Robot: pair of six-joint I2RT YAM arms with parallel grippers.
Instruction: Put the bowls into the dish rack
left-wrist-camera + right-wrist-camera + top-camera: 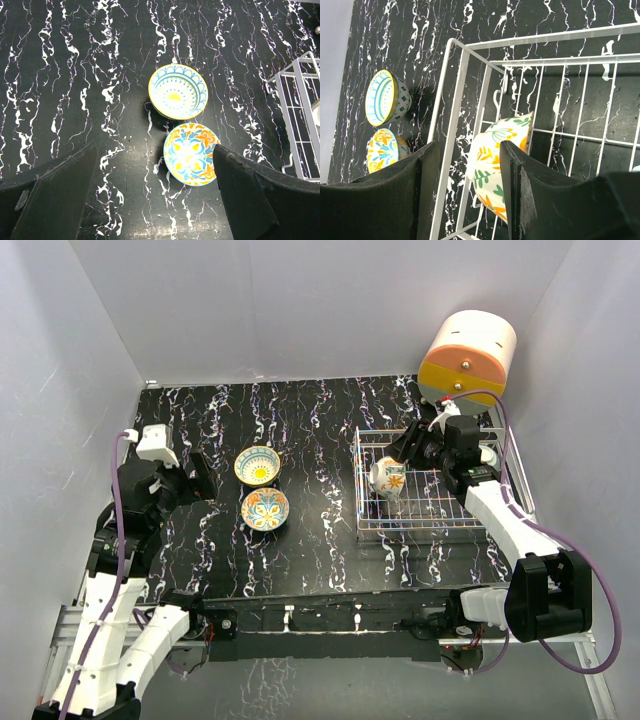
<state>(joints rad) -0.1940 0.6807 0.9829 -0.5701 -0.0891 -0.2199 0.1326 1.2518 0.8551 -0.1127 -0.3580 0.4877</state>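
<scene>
Standing edgewise in the silver wire dish rack [425, 512], likely saving space: floral ceramic bowl [388, 478], your right gripper [468, 150] unclenched over it.

A robotics lab test cell. Plain white panels [300, 300] box in a black marbled table [320, 430], with two cabled robot arms [500, 510] bolted at its near edge.

Black counter [320, 430], white veins; far bowl [178, 92], blue arcs round yellow; near bowl [191, 154], orange-blue-yellow florals; racked bowl [500, 155], cream with orange and green leaves; white rack [457, 100].
</scene>
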